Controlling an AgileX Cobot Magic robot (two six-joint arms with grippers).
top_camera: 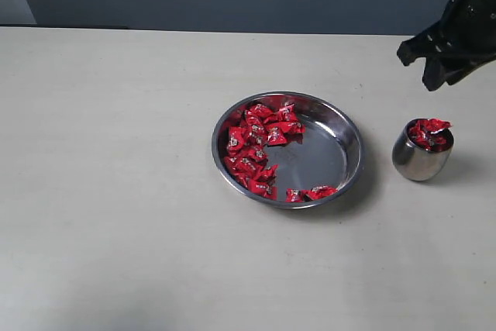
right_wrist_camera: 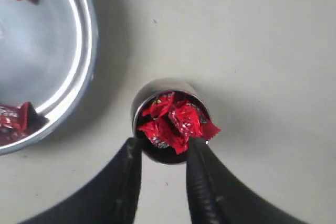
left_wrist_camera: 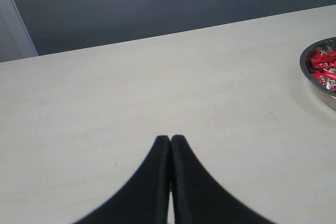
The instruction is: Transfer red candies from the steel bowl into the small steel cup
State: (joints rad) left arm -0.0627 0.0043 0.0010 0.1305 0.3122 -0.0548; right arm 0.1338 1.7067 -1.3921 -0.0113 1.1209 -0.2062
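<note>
Red candies (top_camera: 254, 149) are seen mostly in a cluster in the left half of the steel bowl (top_camera: 322, 159), at frame centre. A small separate group lies at the bowl's lower rim. Bowl count is estimated at fifteen to twenty (wrappers overlap, so no exact count is possible).

The small steel cup (top_camera: 418, 163) stands upright just right of the bowl, not touching it. Three or four candies are heaped in it to the rim, and one wrapper end pokes over the right edge.

The right gripper (right_wrist_camera: 164, 156) is held above the cup at upper right of the exterior view. Its jaws are parted with nothing between them. The left gripper (left_wrist_camera: 170, 141) is parked over bare table (top_camera: 116, 191), fingers pressed together, empty.

Totals: one bowl, one cup, two grippers.

Risks, as judged:
- The cup looks near full, so further drops could bounce or slide off the heap onto the table.
- The overhanging candy could be knocked off by a passing finger.
- The cup's rounded sides mean it could be tipped or rolled if clipped.
- Two candies could be pinched at once in the dense cluster.
</note>
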